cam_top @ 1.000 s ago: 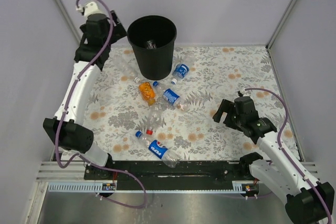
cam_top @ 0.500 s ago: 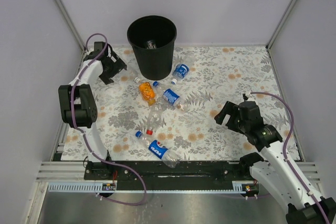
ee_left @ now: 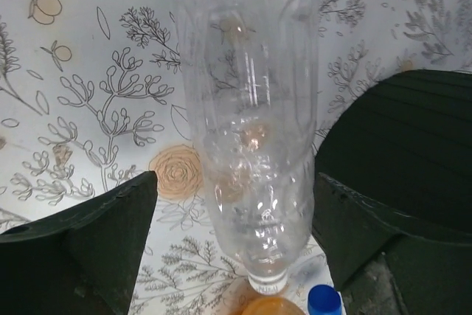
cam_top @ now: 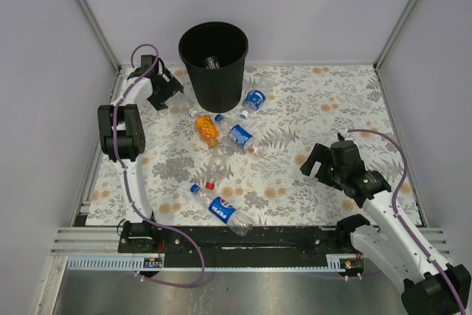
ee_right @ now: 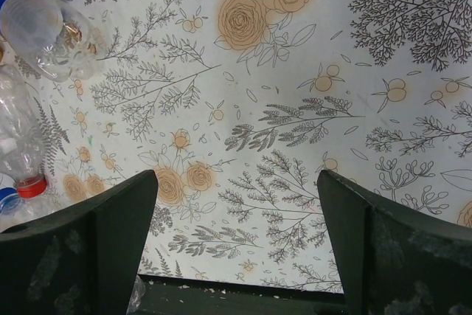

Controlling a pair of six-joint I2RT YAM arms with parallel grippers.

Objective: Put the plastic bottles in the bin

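Bottle (ee_left: 251, 108), clear, cropped above, sits between released left gripper (ee_left: 234, 182) jaws; right gripper (ee_right: 236, 178) jaws released.

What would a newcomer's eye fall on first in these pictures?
The tall round black plastic bin at the far middle of the floral table, one clear bottle already inside. Before it lie scattered small plastic bottles, an orange one brightest. Left of the bin, the left gripper straddles a clear label-less bottle.

bin (cam_top: 215, 85): black, upright, seemingly holding something clear | plastic bottles (cam_top: 221, 210): six lying scattered nearby
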